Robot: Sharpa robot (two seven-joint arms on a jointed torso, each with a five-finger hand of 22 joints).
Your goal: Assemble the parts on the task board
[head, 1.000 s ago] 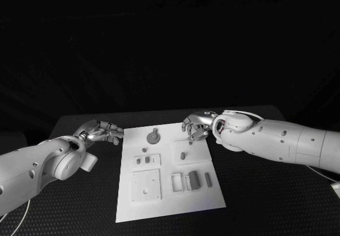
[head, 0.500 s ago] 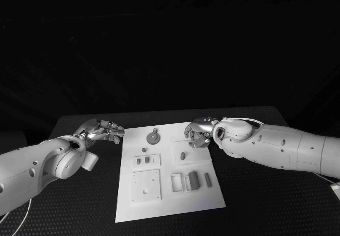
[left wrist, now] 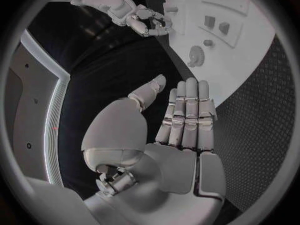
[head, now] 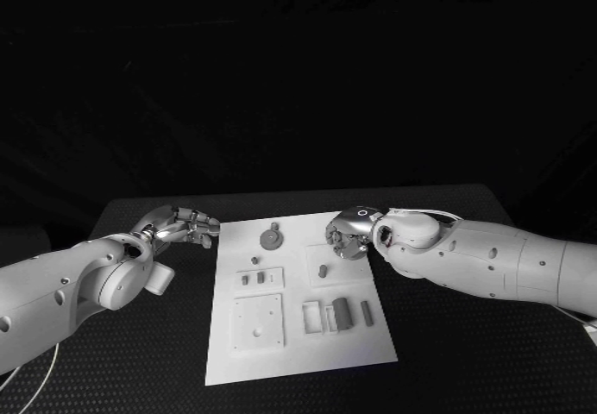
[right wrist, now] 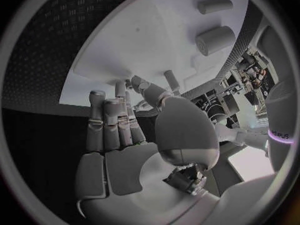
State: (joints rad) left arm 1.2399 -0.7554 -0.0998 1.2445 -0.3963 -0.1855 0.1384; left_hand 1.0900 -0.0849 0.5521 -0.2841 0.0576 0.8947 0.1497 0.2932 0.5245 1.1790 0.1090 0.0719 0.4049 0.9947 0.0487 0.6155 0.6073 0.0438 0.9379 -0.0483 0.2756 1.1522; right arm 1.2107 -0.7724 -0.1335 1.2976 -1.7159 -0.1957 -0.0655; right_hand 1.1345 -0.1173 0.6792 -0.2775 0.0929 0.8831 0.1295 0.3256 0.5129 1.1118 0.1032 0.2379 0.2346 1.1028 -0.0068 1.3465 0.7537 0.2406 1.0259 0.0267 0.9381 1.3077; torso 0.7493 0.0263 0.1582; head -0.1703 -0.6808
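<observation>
Nearest the robot, grey parts (head: pixel 336 316) lie loose on the white task board (head: pixel 298 358) mid-surface. Further back, the right robot hand (head: pixel 345 240) hovers over the board's far right corner, fingers curled; whether it holds anything, I cannot tell. The left robot hand (head: pixel 185 228) waits off the board's far left edge, released, fingers straight. The risk: a curled finger nudging loose parts.
</observation>
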